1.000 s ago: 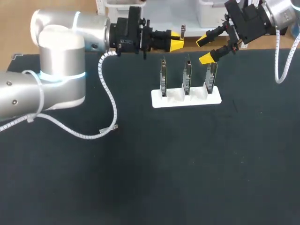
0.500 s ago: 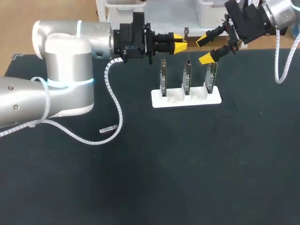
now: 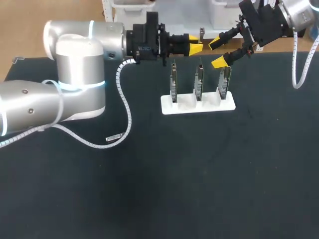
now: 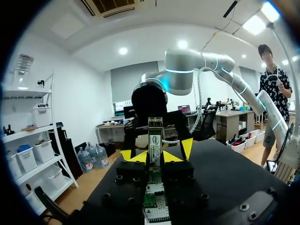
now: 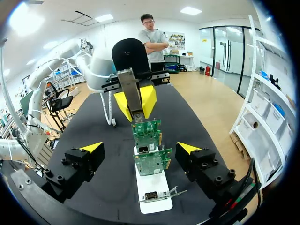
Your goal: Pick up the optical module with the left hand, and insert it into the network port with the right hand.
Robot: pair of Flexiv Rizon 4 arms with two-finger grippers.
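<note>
Hidden in left end effector (image 4: 155,158): optical module (image 4: 155,139) base; right arm (image 3: 300,11) cropped.

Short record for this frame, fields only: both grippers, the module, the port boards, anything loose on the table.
left gripper: shut on optical module, held upright
right gripper: open, empty, near the rightmost board
holder: white, three circuit boards upright in it
loose item: small metal piece on the table by the left arm's cable
handover: not yet done

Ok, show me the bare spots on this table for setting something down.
Bare: the black table nearer than the white rack of three upright circuit boards and the small silver piece lying flat; also right of the rack. Crowded: above the rack, around the left gripper and right gripper.
</note>
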